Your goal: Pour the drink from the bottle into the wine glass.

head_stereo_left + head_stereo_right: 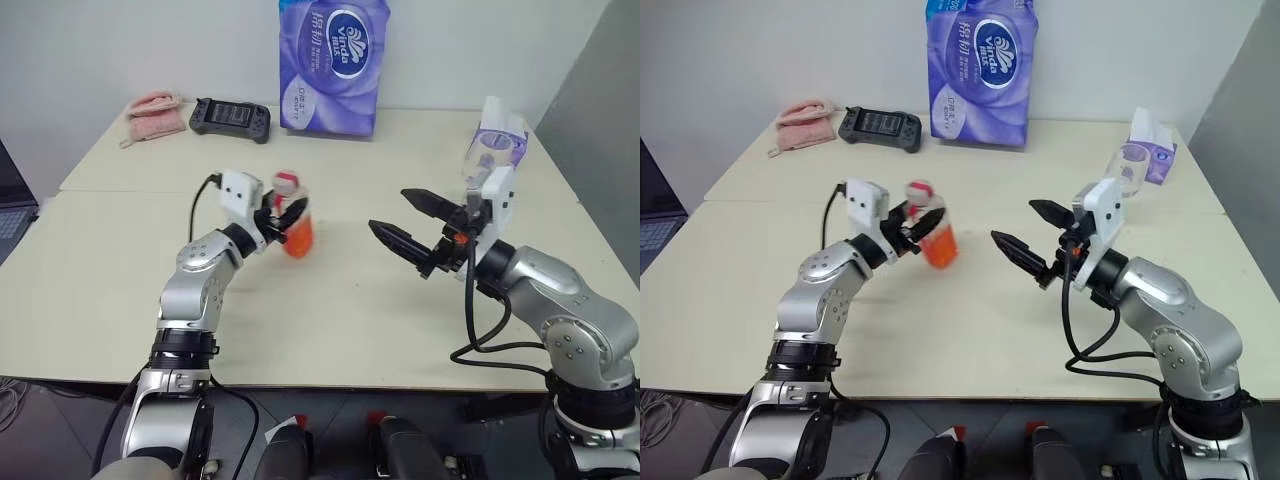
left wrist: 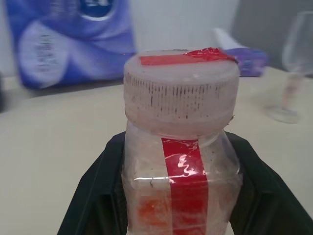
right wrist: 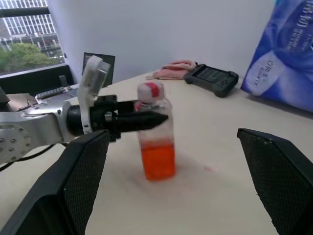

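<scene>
The left gripper (image 1: 281, 213) is clamping its two black fingers around the small clear plastic bottle (image 1: 296, 222) with the pale cap and red tape strip, gripping it high on the body just under the neck, while the bottle is held just above the pale table (image 1: 330, 330) near the middle, tilting a little. The translucent orange-red drink (image 3: 158, 160) is sitting in the lower part of the bottle, well below the fingers. The right gripper (image 1: 405, 222) is hanging above the table to the right of the bottle with its jaws spread wide and nothing between them, pointing toward the bottle. The clear stemmed wine glass (image 1: 1128, 172) is standing further back on the right side, behind the right arm and just beside a purple tissue pack (image 1: 1151, 148). The cap is on, so it seems the step in hand is securing the bottle so the free gripper can take the cap off. Doing that well probably means keeping the left grip firm and the bottle upright and steady, and bringing the open jaws squarely over the cap rather than the neck, so that the twist does not spin or tip the bottle.
</scene>
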Robot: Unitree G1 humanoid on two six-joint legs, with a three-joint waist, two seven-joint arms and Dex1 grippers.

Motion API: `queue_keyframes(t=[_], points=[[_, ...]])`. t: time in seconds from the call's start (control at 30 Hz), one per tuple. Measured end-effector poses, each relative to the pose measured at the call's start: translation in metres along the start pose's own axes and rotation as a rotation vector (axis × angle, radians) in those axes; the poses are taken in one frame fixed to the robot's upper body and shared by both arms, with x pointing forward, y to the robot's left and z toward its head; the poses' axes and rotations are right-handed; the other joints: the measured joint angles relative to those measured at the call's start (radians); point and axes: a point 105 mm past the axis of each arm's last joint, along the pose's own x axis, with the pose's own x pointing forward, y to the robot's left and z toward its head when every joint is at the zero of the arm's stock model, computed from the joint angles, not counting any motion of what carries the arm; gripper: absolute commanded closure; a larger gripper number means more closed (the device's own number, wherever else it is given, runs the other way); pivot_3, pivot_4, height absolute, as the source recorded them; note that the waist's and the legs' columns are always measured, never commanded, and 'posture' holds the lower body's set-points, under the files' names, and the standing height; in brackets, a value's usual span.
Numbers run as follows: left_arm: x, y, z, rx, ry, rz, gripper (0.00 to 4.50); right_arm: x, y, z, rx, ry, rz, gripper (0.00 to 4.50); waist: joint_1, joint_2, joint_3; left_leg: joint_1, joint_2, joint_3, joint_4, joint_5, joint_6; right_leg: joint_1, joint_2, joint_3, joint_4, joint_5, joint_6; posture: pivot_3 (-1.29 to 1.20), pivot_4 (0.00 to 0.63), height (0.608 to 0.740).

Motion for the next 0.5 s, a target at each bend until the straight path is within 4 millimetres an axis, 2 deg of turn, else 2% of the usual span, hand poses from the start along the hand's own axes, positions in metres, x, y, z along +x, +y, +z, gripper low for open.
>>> queue_keyframes(t=[0.13, 0.23, 0.37, 0.5], points=[[0.008, -0.033, 0.018, 0.004, -0.048, -0.236, 2.43, 0.015, 0.004, 0.004, -0.005, -0.003, 0.049, 0.00, -0.002, 0.000, 0.000, 0.000, 0.000, 0.000, -0.001, 0.000, 0.000, -0.001, 0.000, 0.000, 0.000, 0.000, -0.001, 0.00, 0.150, 0.740], [0.008, -0.053, 0.022, 0.004, -0.052, -0.404, 2.43, 0.024, 0.006, 0.010, 0.010, -0.017, 0.073, 0.00, -0.004, 0.001, 0.000, 0.000, 0.000, 0.001, -0.001, 0.000, 0.000, -0.002, 0.000, 0.000, 0.001, 0.000, -0.001, 0.00, 0.150, 0.740], [0.009, -0.069, 0.025, 0.030, -0.048, -0.528, 2.43, 0.030, 0.011, 0.009, 0.033, -0.017, 0.098, 0.00, -0.003, 0.001, 0.000, -0.001, 0.000, 0.000, 0.000, 0.000, 0.000, -0.002, 0.000, 0.001, 0.000, 0.001, -0.001, 0.00, 0.150, 0.740], [0.009, -0.080, 0.019, 0.034, -0.031, -0.610, 2.43, 0.033, 0.014, 0.008, 0.036, -0.005, 0.114, 0.00, -0.003, 0.001, 0.000, -0.001, 0.000, 0.000, 0.000, 0.000, 0.000, -0.002, 0.000, 0.001, 0.000, 0.001, -0.001, 0.00, 0.150, 0.740]])
